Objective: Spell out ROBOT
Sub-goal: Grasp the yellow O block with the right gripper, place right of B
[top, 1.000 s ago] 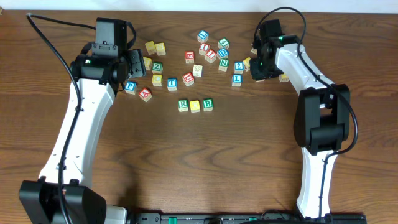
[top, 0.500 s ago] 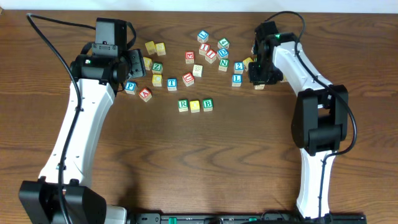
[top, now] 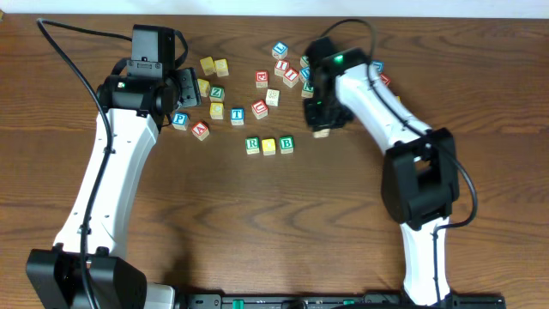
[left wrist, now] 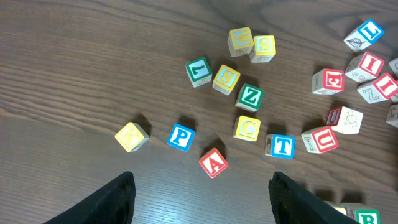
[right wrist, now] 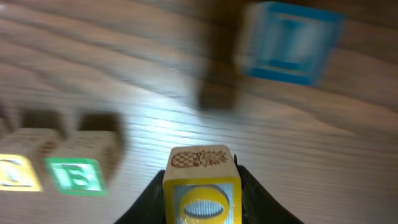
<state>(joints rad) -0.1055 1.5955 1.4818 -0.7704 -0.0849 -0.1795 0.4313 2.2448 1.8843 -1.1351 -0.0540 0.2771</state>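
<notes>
A row of three blocks lies mid-table: green R, yellow O, green B. My right gripper is shut on a yellow O block with a pineapple on one side, held above the table to the right of the row; the green B shows left of it. A blue T block lies among loose letter blocks, also in the left wrist view. My left gripper is open and empty over the loose blocks at the left.
Loose blocks lie scattered: red A, blue P, yellow C, green Z, red U, and a cluster at the back. A blurred blue block lies beyond my right gripper.
My right arm has swung left and toward the front with the yellow O block, from the back right cluster to just right of the R-O-B row. The left arm has not moved.
</notes>
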